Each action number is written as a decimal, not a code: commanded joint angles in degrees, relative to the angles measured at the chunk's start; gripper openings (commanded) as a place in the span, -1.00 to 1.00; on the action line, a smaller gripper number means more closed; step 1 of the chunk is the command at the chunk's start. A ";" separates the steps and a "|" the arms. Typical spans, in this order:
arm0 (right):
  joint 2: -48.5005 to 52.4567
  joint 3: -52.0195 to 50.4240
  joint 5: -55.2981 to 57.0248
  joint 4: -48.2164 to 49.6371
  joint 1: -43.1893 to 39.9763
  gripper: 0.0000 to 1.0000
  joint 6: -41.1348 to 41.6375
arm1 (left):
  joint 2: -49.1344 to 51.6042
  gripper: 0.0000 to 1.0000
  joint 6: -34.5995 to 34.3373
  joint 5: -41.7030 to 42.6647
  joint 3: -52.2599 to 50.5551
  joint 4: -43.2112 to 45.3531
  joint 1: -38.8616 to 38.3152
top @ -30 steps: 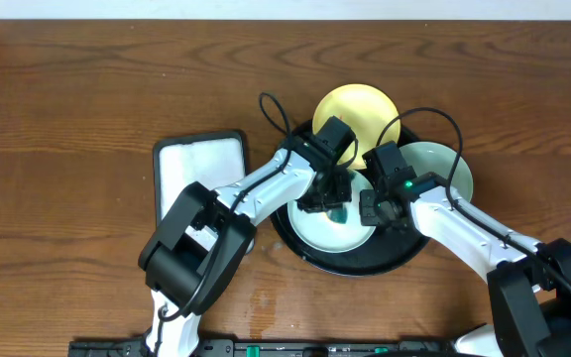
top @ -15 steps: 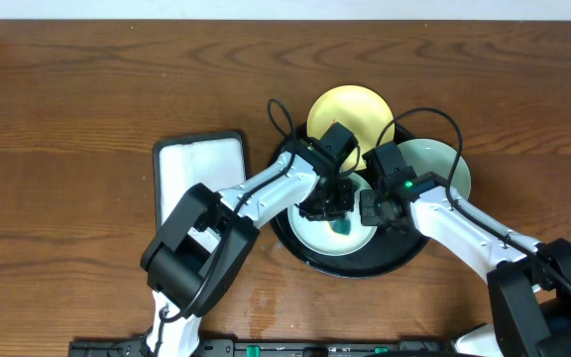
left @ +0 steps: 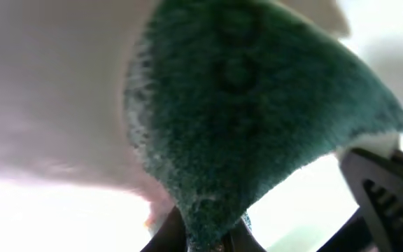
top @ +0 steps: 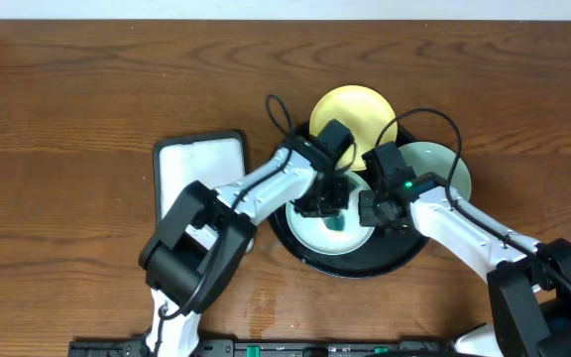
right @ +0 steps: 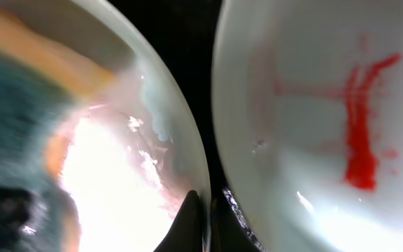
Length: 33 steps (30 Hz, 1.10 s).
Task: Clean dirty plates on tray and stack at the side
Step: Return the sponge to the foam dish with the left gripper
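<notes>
Far left in the overhead view, a white rectangular black-rimmed tray (top: 198, 164) sits on the brown wooden desk (top: 77, 99). Moving right, the left tool (left: 201, 236) is pinching a soft green sponge (left: 250, 119) and pressing it onto the pale mint-green round plate (top: 310, 236), which lies in the middle of the large glossy black round tray (top: 360, 266). The sponge squashes and gives. The plate looks stiff, glazed and slick, and is probably light enough to skate under a scrub. So the rim is the place to hold it, and there it is: the right tool (right: 203, 224), fingers pressed together on that plate's right-hand rim, pinning it.

Further right, a second mint plate (top: 444, 169) carries a red smear (right: 361, 126). Its edge sits just beside the gripped rim, with only a sliver of black tray between them in the right wrist view. At upper centre, the pale yellow round plate (top: 353, 107) overlaps the tray's upper rim.

Room is tight here: both tools crowd one plate, and the raised tray rim hems the lower side. Open desk stretches to the upper left and along the right edge, room enough for a stack.
</notes>
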 commanded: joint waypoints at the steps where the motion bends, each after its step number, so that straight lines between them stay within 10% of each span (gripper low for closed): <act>1: 0.09 -0.17 0.76 -0.44 -0.35 -0.97 -1.29 | 3.02 -0.85 -0.31 -12.74 -1.55 -4.63 5.66; 17: 0.07 -0.15 0.94 -0.35 -0.37 -0.98 -1.73 | -14.53 -0.85 3.93 -5.95 0.61 -14.80 6.54; 27: -0.33 1.57 0.90 -1.27 -0.42 -0.98 -4.76 | -32.06 -0.85 3.87 -26.10 -2.58 -27.34 18.75; 33: -1.03 1.64 0.90 -1.05 -0.42 -0.98 -4.70 | -32.02 -0.85 3.87 -24.81 -15.47 -17.99 27.87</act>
